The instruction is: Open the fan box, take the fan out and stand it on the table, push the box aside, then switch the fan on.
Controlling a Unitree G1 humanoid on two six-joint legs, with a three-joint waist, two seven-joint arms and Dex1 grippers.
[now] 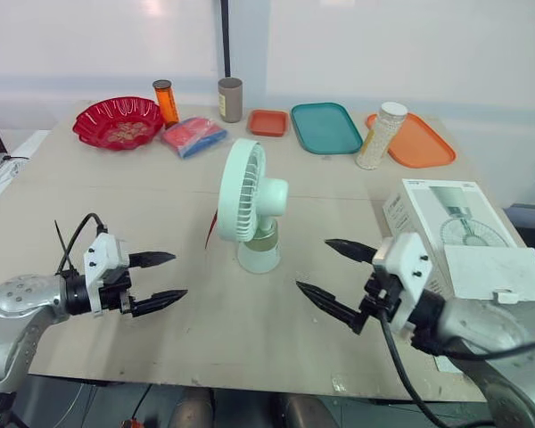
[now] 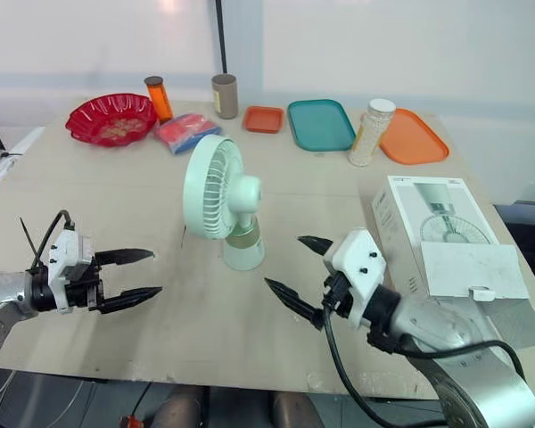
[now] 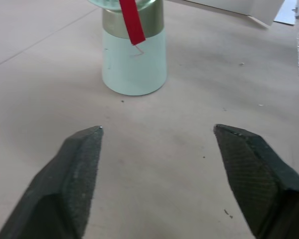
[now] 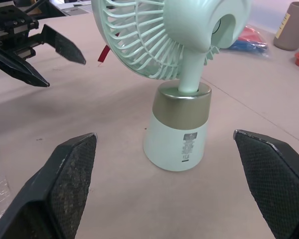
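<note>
**Fan is out and upright; switch-on remains**

Left gripper at 8 o'clock of the fan, right gripper at 5 o'clock. Both are spread wide and empty, tips aimed at its base. Fan stands mid-table; box lies flat at 3 o'clock, looks set aside.

Switch not visible. Suggest bracing the base with one gripper and pressing with a single fingertip of the other. Push low, since it's top-heavy and will probably slide or tip.

Count: 1 fan, 1 box, 2 grippers. Far side, 10 to 2 o'clock: 1 red bowl, 1 orange bottle, 1 packet, 1 brown cup, 3 trays, 1 jar.
</note>
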